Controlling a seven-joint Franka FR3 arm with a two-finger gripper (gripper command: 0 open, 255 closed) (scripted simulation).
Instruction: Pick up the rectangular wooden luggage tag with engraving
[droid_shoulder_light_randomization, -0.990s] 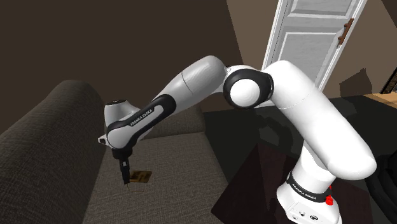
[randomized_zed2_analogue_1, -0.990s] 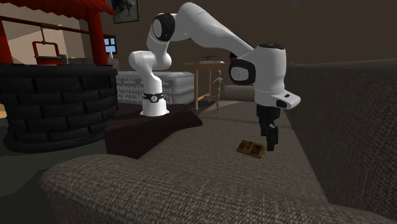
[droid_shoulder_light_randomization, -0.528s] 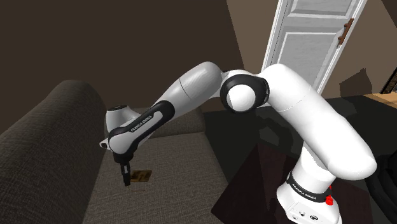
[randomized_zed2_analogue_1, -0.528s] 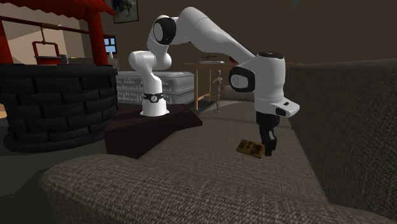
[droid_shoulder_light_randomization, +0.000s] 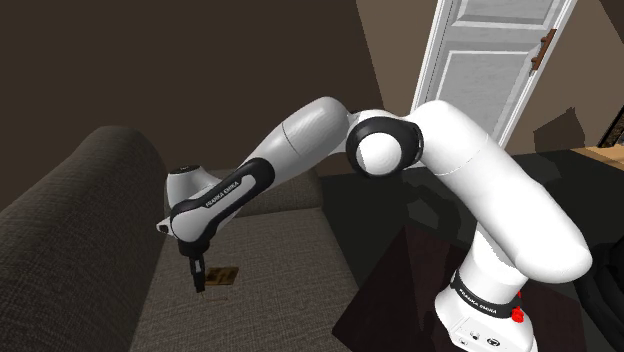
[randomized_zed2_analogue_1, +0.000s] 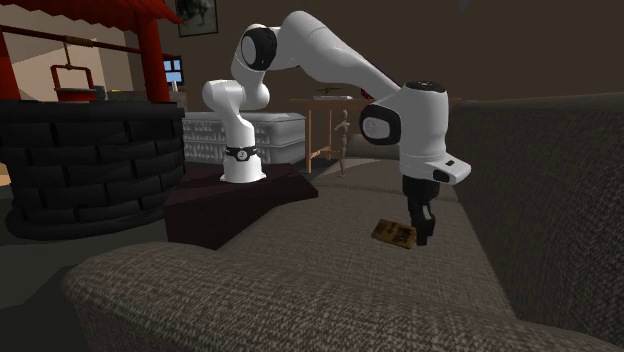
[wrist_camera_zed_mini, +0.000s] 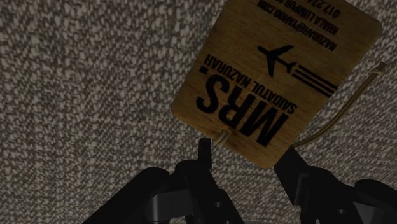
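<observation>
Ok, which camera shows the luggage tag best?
Wrist view: the tag is close, its lettering and plane symbol legible. The shoulder and second exterior views show it as a small brown rectangle on the sofa.

Black-lettered tan wood-grain tag (wrist_camera_zed_mini: 280, 76)

Shoulder behind stand (droid_shoulder_light_randomization: 385, 300), second opposite, wrist near sofa (wrist_camera_zed_mini: 76, 76)
</observation>
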